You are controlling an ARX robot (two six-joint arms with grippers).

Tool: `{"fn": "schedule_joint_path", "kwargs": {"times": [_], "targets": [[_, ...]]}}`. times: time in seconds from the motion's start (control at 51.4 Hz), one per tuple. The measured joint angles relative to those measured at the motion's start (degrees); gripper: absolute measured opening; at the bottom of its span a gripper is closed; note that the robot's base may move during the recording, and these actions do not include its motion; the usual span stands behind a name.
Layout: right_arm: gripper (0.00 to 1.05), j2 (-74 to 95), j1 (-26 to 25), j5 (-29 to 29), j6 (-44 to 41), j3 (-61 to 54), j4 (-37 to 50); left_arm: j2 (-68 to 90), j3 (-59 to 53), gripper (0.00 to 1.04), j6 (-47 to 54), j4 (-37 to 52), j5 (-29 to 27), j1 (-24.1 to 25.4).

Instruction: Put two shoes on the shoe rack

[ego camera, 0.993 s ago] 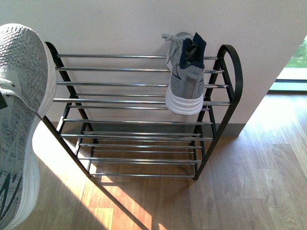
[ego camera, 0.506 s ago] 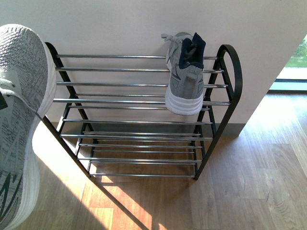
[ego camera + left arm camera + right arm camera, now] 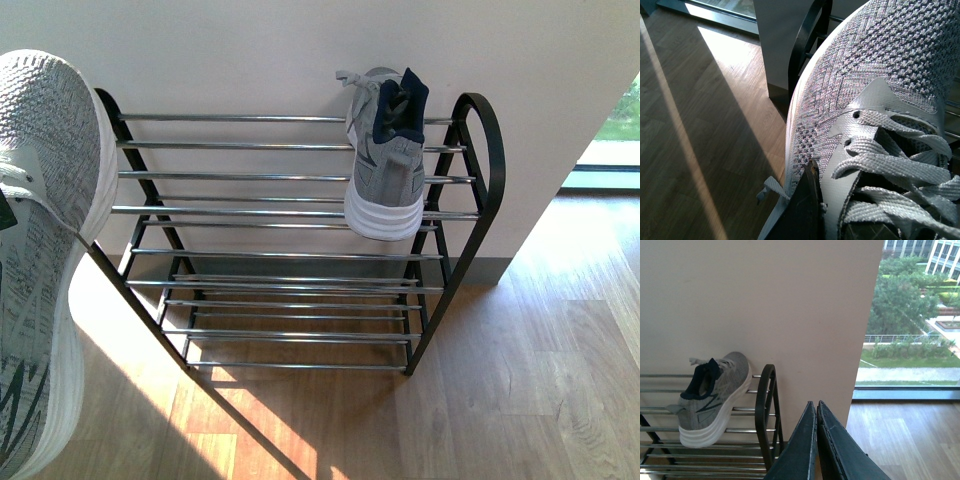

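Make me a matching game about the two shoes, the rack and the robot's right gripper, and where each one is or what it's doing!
Things:
1. first shoe
2. second shoe
3. shoe rack
4. right gripper

Places or states:
A. stands against the white wall
B. shut, with nothing in it
C. rests on the top rods near the right end
D. held up at the left, not on the rods yet

Pairs: 1-C, 2-D, 3-A, 4-B
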Motion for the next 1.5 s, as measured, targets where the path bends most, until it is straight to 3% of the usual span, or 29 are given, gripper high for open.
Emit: {"fn": "schedule_joint_path", "kwargs": {"times": [0.584,0.701,1.09,1.499], "targets": [[0.01,-11.21,-0.07,-0.13,0.00,-2.49,-7.34,0.00,0.00,0.02,0.00,-0.02,0.00,0.00],[0.01,-19.54,-0.07,0.02,0.00,-2.47,-17.18,0.00,0.00,0.02,0.00,-0.02,-0.02,0.00],[0.02,-21.33,-0.07,0.02,0.00,-2.47,-17.84,0.00,0.00,0.02,0.00,0.00,-0.02,0.00],[0.77,-21.40,-0.15,-0.22,-0.02,-2.47,-17.88,0.00,0.00,0.02,0.00,-0.02,-0.50,0.20]]}}
